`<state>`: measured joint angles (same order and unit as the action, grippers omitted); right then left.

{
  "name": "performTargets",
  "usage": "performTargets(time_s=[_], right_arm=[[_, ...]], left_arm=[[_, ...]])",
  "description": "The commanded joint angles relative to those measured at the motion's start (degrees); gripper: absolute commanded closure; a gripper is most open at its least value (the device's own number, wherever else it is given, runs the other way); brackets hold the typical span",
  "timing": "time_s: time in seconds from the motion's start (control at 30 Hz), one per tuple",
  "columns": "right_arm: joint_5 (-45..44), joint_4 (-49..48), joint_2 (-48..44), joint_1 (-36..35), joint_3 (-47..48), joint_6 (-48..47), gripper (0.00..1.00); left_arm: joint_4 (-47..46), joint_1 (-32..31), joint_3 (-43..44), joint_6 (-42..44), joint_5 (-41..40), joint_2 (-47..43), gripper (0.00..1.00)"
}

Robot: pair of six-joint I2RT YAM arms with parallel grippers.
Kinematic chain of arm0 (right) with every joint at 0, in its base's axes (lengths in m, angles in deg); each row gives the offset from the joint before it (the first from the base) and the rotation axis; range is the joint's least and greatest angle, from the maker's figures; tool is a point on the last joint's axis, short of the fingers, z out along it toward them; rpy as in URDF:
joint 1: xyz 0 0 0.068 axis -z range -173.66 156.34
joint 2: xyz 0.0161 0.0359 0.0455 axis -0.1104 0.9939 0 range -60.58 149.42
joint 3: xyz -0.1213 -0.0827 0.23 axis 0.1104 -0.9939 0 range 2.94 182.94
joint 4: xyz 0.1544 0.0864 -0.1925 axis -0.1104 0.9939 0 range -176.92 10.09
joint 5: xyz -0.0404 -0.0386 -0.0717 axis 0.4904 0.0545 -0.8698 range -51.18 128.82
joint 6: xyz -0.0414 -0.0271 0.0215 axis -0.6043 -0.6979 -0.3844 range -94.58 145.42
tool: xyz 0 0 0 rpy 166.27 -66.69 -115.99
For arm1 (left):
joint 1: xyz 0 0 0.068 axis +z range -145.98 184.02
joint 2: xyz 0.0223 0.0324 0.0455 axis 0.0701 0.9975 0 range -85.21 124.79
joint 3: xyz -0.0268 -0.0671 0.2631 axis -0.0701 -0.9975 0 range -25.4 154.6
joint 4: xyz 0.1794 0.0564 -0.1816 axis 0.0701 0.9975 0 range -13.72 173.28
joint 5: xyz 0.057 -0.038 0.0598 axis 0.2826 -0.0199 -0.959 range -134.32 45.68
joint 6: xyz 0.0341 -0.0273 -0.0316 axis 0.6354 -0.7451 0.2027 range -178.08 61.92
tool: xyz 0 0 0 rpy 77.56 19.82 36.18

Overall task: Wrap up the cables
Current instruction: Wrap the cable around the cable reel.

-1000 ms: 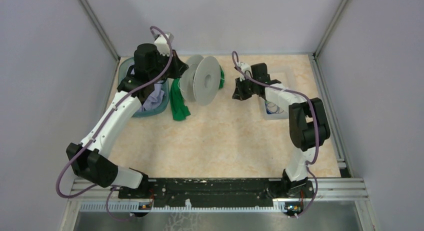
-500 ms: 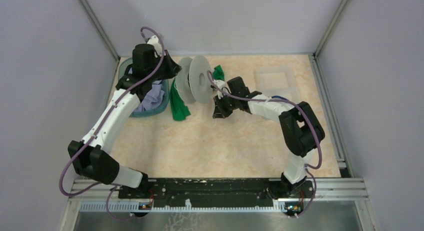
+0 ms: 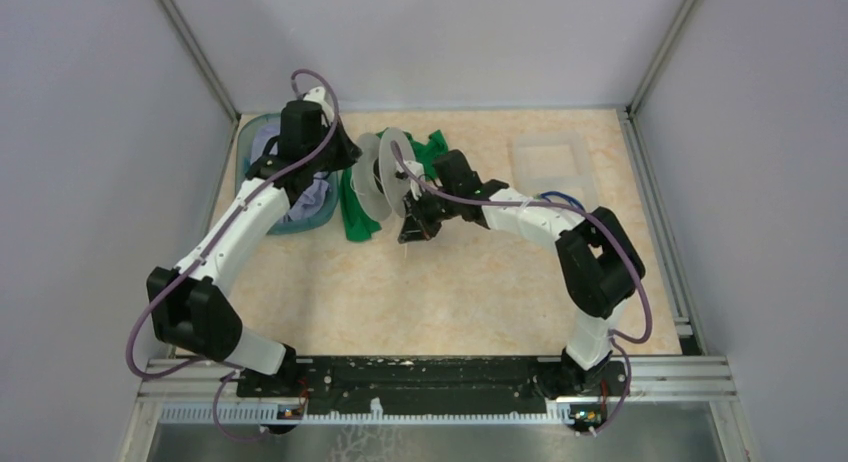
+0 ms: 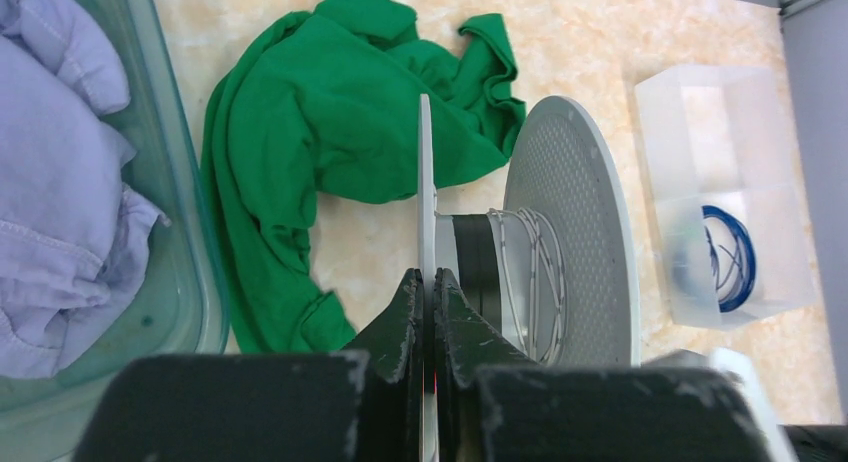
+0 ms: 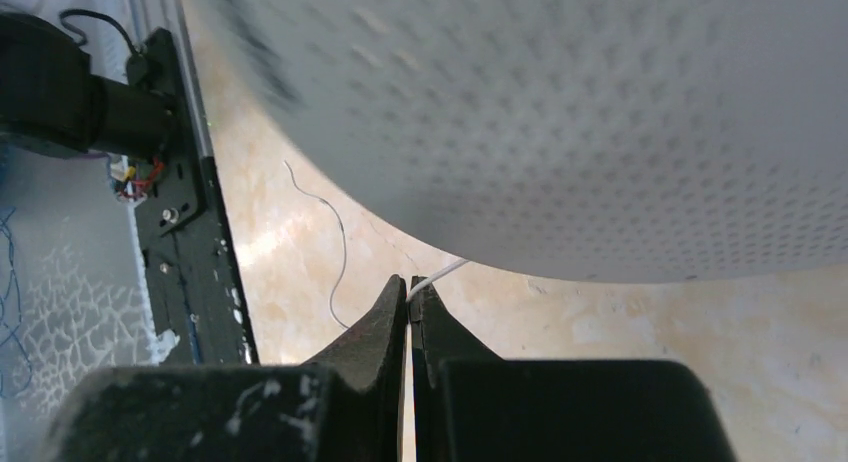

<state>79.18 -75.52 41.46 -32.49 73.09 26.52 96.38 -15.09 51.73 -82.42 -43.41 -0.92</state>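
Note:
The round pale-grey spool (image 3: 385, 177) is held up in the air over the back of the table. My left gripper (image 4: 427, 274) is shut on the rim of its thin near flange (image 4: 425, 162). Several turns of the hair-thin whitish cable (image 4: 530, 272) lie around the hub. My right gripper (image 5: 410, 282) is just under the spool's dotted far flange (image 5: 550, 112), shut on the whitish cable (image 5: 440, 272), whose loose end (image 5: 335, 242) trails over the table. In the top view the right gripper (image 3: 412, 227) sits close below the spool. The dark blue cable (image 4: 730, 257) lies coiled in a clear box (image 4: 700, 122).
A green cloth (image 4: 330, 132) lies crumpled behind and left of the spool. A teal basin (image 4: 170, 182) with lilac clothes (image 4: 50, 182) stands at the far left. The clear box (image 3: 545, 162) is at the back right, and the black base rail (image 5: 190, 242) runs along the near edge.
My right arm has swung left, from the clear box to just under the spool. The left arm has shifted slightly and turned the spool.

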Motion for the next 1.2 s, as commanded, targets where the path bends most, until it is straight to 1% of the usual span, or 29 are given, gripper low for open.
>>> performTargets(time_s=[0.0,0.2,0.33,0.47,0.7,0.93,1.17], right_arm=[[3.50,1.01,-3.01,-1.16,6.73,-0.03,1.00],[4.03,3.15,-1.95,-1.16,12.59,3.12,1.00],[2.88,4.71,-1.55,-1.16,15.90,4.00,1.00],[1.87,6.54,-0.91,-1.11,18.75,4.68,0.97],[0.79,6.65,-0.19,0.43,21.87,8.01,0.94],[3.33,5.93,1.15,2.62,23.80,11.52,0.90],[3.86,6.35,1.59,3.99,26.01,12.01,0.89]], left_arm=[[-6.29,-1.09,-0.66,1.12,-3.43,-0.60,1.00],[-8.03,-3.57,-1.76,4.37,-6.45,-0.53,1.00],[-8.78,-4.31,-2.06,5.90,-7.23,-0.37,1.00],[-9.14,-5.05,-2.16,6.99,-7.88,-0.27,1.00],[-10.30,-6.87,-3.34,9.84,-9.67,-0.58,1.00],[-10.93,-7.79,-3.83,11.34,-10.11,-0.80,1.00],[-11.45,-8.56,-4.60,12.93,-10.33,-0.97,1.00]])
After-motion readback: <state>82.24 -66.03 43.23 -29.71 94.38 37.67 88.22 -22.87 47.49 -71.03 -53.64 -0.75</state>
